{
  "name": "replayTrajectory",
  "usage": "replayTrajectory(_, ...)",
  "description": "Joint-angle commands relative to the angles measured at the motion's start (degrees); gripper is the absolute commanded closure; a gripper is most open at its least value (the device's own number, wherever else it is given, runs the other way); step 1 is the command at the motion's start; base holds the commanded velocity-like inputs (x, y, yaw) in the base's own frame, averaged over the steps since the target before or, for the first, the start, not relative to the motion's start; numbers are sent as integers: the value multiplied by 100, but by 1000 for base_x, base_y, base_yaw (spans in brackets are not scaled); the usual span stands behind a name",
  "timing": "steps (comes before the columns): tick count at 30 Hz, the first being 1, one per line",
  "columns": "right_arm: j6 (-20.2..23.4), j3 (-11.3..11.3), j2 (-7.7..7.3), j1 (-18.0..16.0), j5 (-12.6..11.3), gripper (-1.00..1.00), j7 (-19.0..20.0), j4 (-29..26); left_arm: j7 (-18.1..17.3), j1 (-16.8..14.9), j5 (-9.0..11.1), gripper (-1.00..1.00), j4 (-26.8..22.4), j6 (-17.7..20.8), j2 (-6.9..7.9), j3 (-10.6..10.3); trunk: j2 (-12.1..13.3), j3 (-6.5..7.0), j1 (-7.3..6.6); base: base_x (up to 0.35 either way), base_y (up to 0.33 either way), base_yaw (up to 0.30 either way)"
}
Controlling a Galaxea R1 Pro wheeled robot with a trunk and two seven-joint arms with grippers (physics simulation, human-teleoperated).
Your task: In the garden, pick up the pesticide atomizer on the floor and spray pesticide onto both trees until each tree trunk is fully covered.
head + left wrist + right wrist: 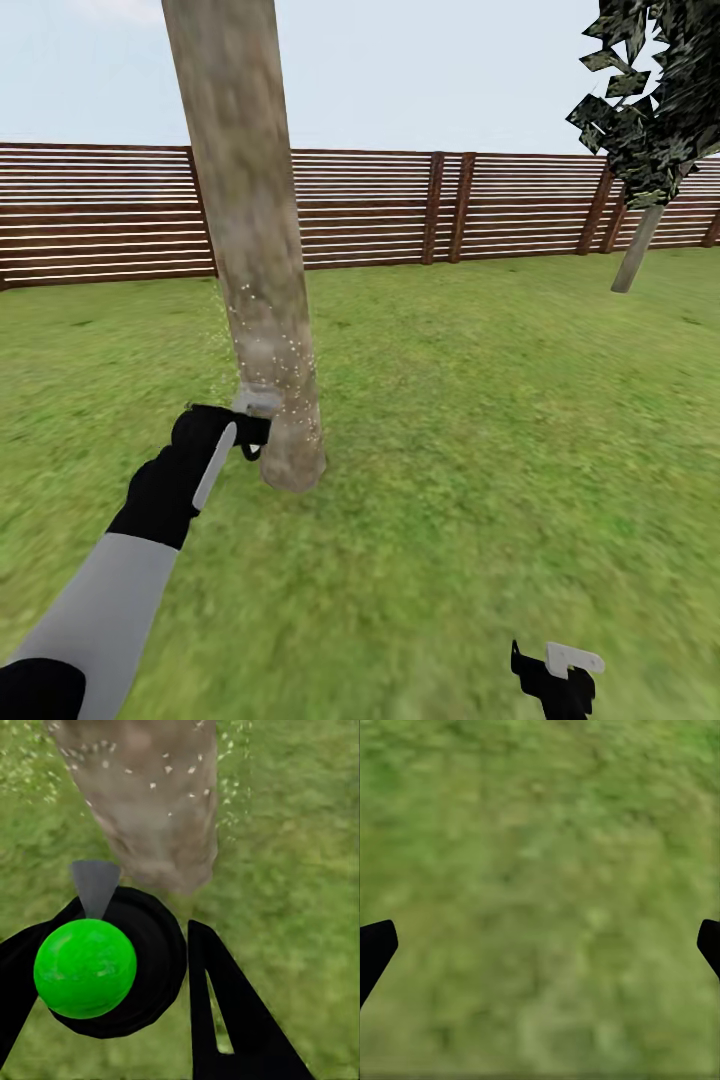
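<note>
Right gripper (562,672), near right, fingers spread wide, empty over grass lawn (480,450). Left gripper (240,432) clenched round tiny black green-topped pesticide atomizer (85,967), nozzle just beside thick pale mottled tree trunk (255,250), droplets speckling bark. Bottle likely light, stiff, slippery; hold body.

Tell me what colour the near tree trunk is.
Pale grey-beige with brownish mottling, dotted with pale spray specks low down; the trunk shows best in the head view.

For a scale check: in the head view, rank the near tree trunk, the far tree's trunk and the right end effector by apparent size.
1. Near tree trunk, by far the largest.
2. Far tree's trunk, shrunk by distance.
3. Right end effector, cut by the frame edge; close to the far trunk, so that order is unsure.
</note>
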Motion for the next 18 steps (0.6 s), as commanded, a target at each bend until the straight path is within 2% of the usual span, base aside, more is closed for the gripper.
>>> replayTrajectory(1,0,1,0,1,0,-100,0,0,-2,69,20,100,28,-2,31,4,0,1,-1,0,0,0)
replayTrajectory(4,0,-1,0,1,0,-100,0,0,-2,141,18,100,76,-2,102,0,0,1,-1,0,0,0)
replayTrajectory(8,0,3,0,-2,0,-100,0,0,-2,171,16,100,83,-10,108,-26,0,1,-1,-6,0,0)
replayTrajectory(11,0,1,0,-2,0,-100,0,0,-2,186,16,100,83,-10,90,-41,0,1,-1,-237,0,0)
replayTrajectory(14,0,-1,0,1,0,-100,0,4,-2,514,2,100,83,-40,69,-44,0,1,-1,-325,0,0)
replayTrajectory(18,0,1,0,1,0,-100,0,0,-3,1094,-29,100,87,-116,114,-26,0,1,-1,-335,9,0)
